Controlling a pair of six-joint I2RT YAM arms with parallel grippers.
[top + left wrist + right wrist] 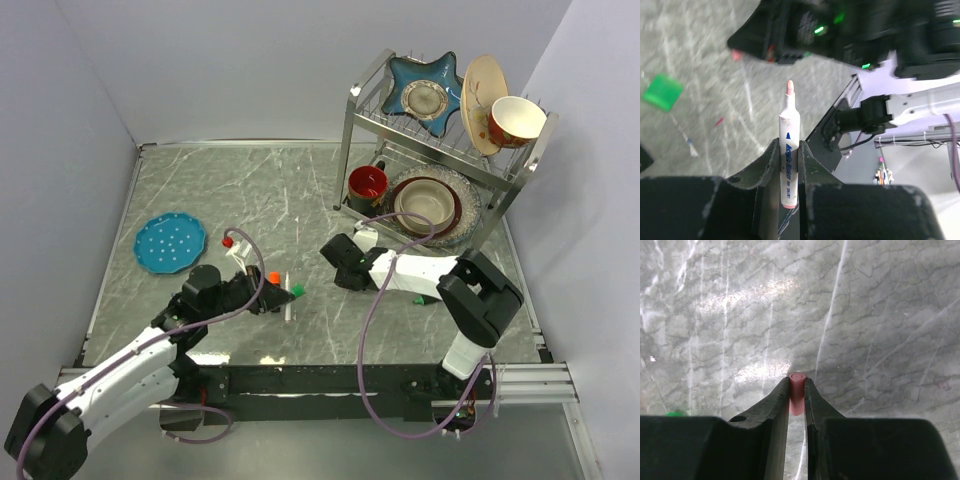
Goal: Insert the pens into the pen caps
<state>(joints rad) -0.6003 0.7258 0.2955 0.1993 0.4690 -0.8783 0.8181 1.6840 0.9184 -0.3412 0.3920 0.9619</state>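
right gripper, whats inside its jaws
A small pink cap is pinched between the right gripper's fingers, with its round end showing. The fingers cover only its sides, so its full length can be seen. The marbled tabletop lies behind it.

left arm [120, 378]: white links joined by black joints | right arm [415, 270]: white links, bulky black joints, green lights [819, 30] lit on black housing | cables [365, 340]: purple, looped along each arm | right gripper [797, 385]: fingers [775, 405] black, tapered, scuffed, pierced by one round hole
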